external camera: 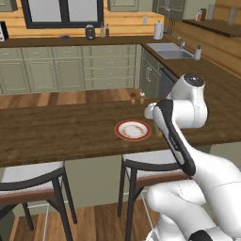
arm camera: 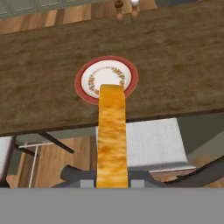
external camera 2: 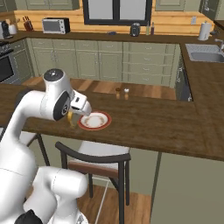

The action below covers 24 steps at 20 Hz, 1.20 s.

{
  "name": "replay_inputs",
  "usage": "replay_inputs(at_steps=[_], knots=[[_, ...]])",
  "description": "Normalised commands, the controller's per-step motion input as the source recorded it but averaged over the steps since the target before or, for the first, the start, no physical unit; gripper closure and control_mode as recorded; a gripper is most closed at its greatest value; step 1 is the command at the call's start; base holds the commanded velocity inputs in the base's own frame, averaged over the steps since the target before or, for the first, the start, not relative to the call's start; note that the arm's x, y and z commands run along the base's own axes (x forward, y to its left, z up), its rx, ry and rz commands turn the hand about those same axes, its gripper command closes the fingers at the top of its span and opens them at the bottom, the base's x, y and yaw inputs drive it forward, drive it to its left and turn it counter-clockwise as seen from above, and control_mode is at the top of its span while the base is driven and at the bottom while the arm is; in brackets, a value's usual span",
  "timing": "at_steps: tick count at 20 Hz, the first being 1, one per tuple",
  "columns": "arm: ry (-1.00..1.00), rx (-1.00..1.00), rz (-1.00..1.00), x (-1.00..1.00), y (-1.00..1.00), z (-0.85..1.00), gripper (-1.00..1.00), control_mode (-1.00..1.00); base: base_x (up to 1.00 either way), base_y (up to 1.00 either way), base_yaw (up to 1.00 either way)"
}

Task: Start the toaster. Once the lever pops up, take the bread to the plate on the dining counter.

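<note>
Over the near edge of the table (arm camera: 183,57), the hand (arm camera: 112,183) is holding the bread (arm camera: 112,135) edge-on between closed fingers, its far end reaching toward the plate (arm camera: 106,78). The plate is sitting near the table's front edge, above a stool (arm camera: 148,142). To do this well, the hand is needing to carry forward until the slice is centred over the plate, then lower and tip it flat before letting go.

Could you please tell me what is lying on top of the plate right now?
Nothing lies on the plate; its patterned face is bare. In the hand view the bread covers the plate's near edge.
</note>
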Motion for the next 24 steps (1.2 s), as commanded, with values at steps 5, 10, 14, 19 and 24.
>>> replay_inputs(at_steps=[5,10,14,19,24], knots=[[0.01,0.00,0.00,1.00,0.04,0.00,1.00,-1.00,0.00,0.00,0.00],[0.00,0.00,0.00,1.00,0.19,-0.12,1.00,-1.00,0.00,0.00,0.00],[0.00,0.10,0.00,0.95,0.19,-0.42,1.00,-1.00,0.00,0.00,0.00],[-0.05,0.18,0.00,0.45,0.14,-0.68,1.00,-1.00,0.00,0.00,0.00],[-0.11,0.26,0.00,0.01,0.01,-0.26,1.00,-1.00,0.00,0.00,0.00]])
